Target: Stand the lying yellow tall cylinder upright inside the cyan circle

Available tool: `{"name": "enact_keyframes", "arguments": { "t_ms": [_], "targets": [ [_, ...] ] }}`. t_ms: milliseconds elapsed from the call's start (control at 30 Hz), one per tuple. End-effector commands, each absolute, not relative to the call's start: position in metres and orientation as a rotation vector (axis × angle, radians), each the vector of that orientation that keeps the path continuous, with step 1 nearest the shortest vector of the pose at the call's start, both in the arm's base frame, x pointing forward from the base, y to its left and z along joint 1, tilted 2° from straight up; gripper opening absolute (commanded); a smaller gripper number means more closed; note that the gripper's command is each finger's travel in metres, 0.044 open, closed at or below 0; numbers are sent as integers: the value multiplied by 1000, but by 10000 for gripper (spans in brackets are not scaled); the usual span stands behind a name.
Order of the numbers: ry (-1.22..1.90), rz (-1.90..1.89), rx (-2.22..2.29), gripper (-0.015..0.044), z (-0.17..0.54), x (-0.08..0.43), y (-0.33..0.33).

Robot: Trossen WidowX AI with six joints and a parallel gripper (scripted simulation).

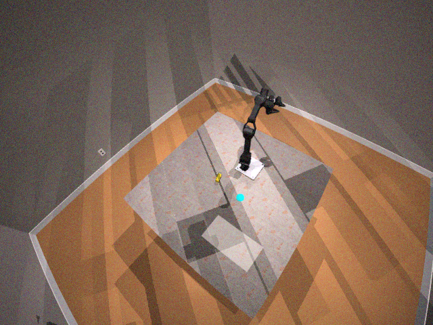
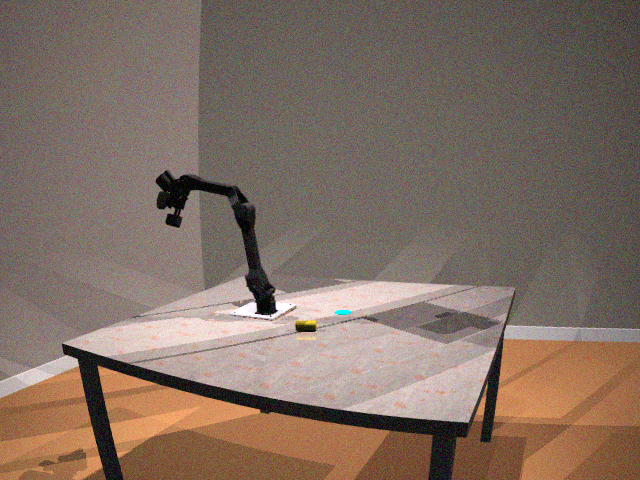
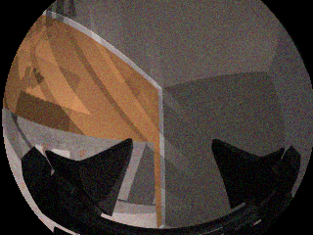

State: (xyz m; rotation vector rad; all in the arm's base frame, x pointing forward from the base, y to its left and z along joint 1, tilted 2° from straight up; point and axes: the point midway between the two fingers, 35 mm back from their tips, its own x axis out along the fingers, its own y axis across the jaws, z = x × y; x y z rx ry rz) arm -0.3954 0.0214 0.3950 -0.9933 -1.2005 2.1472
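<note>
The yellow cylinder [image 1: 218, 177] [image 2: 306, 326] lies on its side on the table, with darker shading on part of it. The flat cyan circle [image 1: 240, 197] [image 2: 342, 312] lies on the table a short way from it, with nothing standing on it. My gripper [image 1: 281, 107] [image 2: 168, 210] [image 3: 174, 144] is open, with its fingers wide apart and nothing between them. It is held high, far from the cylinder and the circle, on the other side of the arm's base. Neither the cylinder nor the circle shows in the wrist view.
The arm's white base plate [image 1: 256, 171] [image 2: 284, 308] is on the speckled grey table [image 1: 174, 189] [image 2: 361, 387], near the cylinder and the circle. Shadows and light patches cross the table top. Walls stand beyond the table, and the wrist view faces mostly wall and floor.
</note>
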Motion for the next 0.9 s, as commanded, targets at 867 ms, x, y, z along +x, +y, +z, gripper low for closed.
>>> {"name": "enact_keyframes", "arguments": {
  "t_ms": [867],
  "targets": [
    [-2651, 2725, -787, 309, 284, -184, -322]
  ]
}}
